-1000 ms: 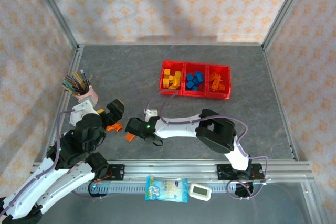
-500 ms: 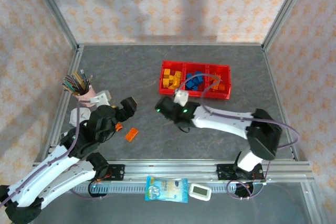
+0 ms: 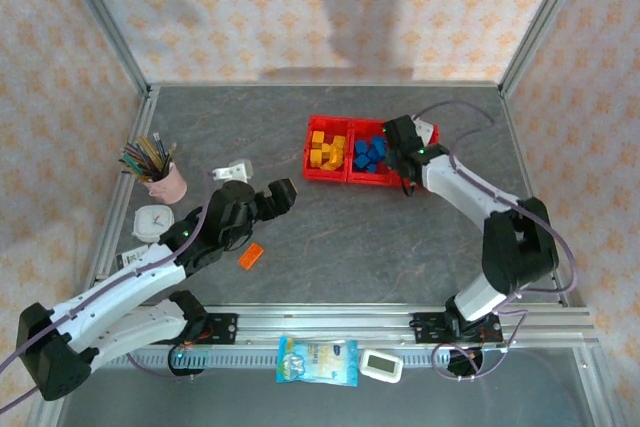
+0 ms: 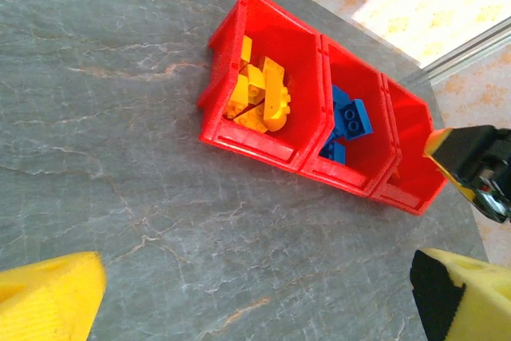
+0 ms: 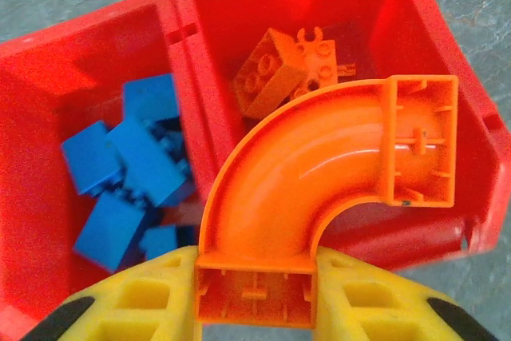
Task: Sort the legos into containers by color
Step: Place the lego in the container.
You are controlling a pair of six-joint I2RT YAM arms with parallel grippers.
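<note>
Three joined red containers [image 3: 327, 175] stand at the back of the table, holding yellow legos [image 3: 325, 150], blue legos [image 3: 369, 154] and, in the right-hand one, orange legos [image 5: 279, 69]. My right gripper [image 3: 405, 150] hovers over the blue and orange bins, shut [image 5: 255, 297] on an orange arch-shaped lego [image 5: 319, 173]. A flat orange lego [image 3: 250, 256] lies on the table near my left arm. My left gripper [image 3: 281, 197] is open and empty [image 4: 255, 301], its fingertips [image 4: 48, 293] wide apart above bare table, in front of the containers [image 4: 255, 143].
A pink cup of pencils [image 3: 160, 177] and a small white clock [image 3: 152, 220] sit at the left edge. On the front rail lie a snack packet [image 3: 317, 360] and a white timer [image 3: 381, 365]. Metal frame posts rise at the back corners.
My right arm has swung from the near left of the table to the containers, carrying the orange arch. My left arm has stretched out to the right, towards the middle.
</note>
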